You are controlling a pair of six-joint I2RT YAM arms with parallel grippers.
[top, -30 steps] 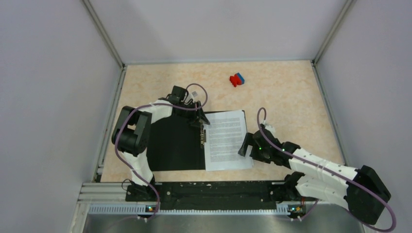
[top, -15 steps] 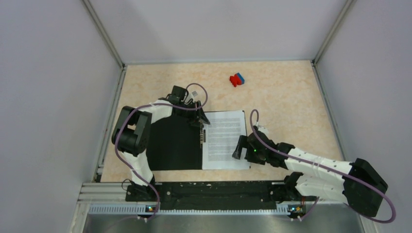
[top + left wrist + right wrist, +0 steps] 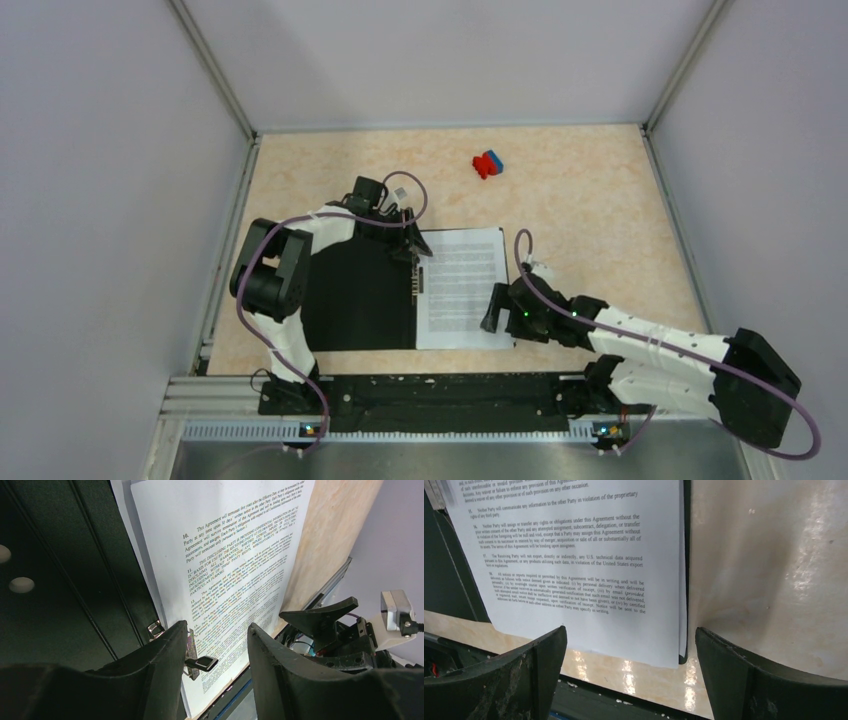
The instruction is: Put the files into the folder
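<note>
The folder (image 3: 355,300) lies open on the table with its black inside up. The files (image 3: 462,288), white sheets of dense black text, lie flat and square on its right half. A metal clip (image 3: 192,652) runs along the spine at the sheets' left edge. My left gripper (image 3: 418,262) hovers open over the spine, and its left finger (image 3: 165,655) is against the clip's lever. My right gripper (image 3: 492,308) is open and empty at the sheets' near right edge. In the right wrist view the files' (image 3: 574,555) near corner lies between the open jaws.
A small red-and-blue object (image 3: 488,163) sits at the back of the table. Grey walls close in the left, right and back sides. A black rail (image 3: 440,390) runs along the near edge. A thin black folder edge (image 3: 685,580) shows beside the sheets.
My right gripper moved left and pushed the tilted sheets square onto the folder's right half, then nearly stopped. The left arm has not moved.
</note>
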